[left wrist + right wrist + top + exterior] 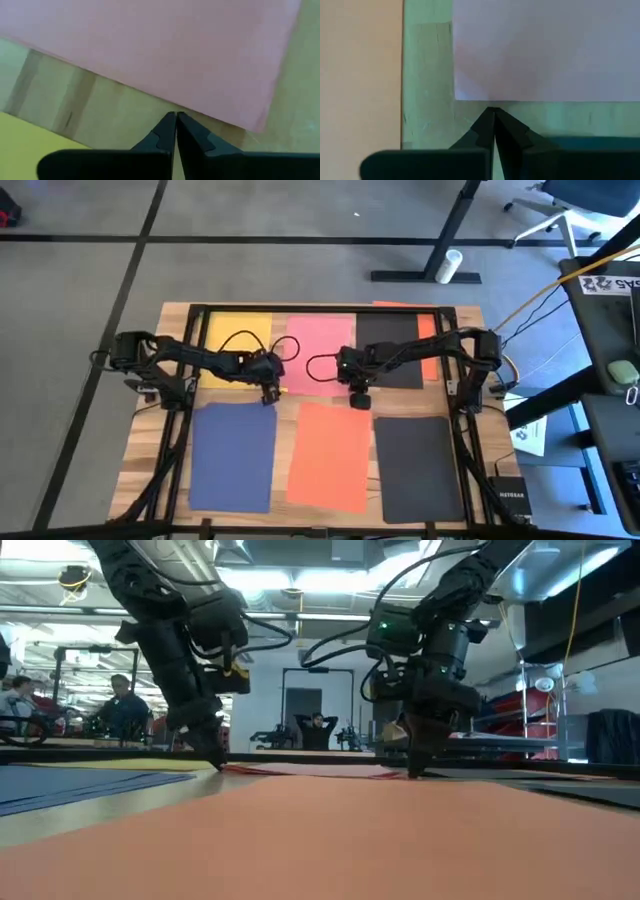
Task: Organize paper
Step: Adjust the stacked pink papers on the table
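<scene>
Coloured paper [329, 455] covers the wooden table [145, 435] on grey carpet [70, 290], where left gripper [268, 393] and right gripper [359, 400] press closed, empty fingertips down.

I see at least seven sheets on the table [150, 442] in two rows. The far-middle sheet [320, 352] lies between the far-left sheet [236, 340] and the far-right sheet [392, 340]. My left gripper [270, 393] sits at its near-left corner, my right gripper [359, 402] at its near-right corner, fingertips pressed together.
</scene>
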You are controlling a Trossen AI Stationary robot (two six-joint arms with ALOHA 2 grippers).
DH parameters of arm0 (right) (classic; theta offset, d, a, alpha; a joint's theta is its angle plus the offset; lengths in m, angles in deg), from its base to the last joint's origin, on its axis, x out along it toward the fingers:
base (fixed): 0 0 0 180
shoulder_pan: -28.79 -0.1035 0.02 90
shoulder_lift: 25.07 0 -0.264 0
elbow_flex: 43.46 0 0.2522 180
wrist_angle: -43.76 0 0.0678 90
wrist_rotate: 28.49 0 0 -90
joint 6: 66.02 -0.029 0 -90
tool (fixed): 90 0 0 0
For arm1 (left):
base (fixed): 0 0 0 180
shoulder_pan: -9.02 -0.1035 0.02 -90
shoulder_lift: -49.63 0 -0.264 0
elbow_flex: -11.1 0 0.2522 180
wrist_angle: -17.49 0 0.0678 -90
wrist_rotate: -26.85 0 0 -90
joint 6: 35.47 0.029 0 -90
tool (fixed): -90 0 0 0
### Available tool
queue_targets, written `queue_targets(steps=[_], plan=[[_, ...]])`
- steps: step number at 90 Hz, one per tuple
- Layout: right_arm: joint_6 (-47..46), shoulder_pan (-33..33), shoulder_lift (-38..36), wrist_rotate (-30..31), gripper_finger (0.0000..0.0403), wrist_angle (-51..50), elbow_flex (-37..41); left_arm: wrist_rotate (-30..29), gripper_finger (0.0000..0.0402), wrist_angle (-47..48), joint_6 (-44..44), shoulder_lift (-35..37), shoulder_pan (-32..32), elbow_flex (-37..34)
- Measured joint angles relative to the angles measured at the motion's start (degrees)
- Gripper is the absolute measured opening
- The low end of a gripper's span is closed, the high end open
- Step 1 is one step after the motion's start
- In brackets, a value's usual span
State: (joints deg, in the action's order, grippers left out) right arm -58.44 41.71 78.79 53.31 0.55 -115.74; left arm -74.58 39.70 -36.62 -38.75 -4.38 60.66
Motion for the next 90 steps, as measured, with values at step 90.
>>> queue_targets(steps=[90], plan=[[4.73,8.6,1.91,2.61,0.0,8.39,0.0,0.92,0.0,-10.15,4.56,-4.14,-10.38,0.04]])
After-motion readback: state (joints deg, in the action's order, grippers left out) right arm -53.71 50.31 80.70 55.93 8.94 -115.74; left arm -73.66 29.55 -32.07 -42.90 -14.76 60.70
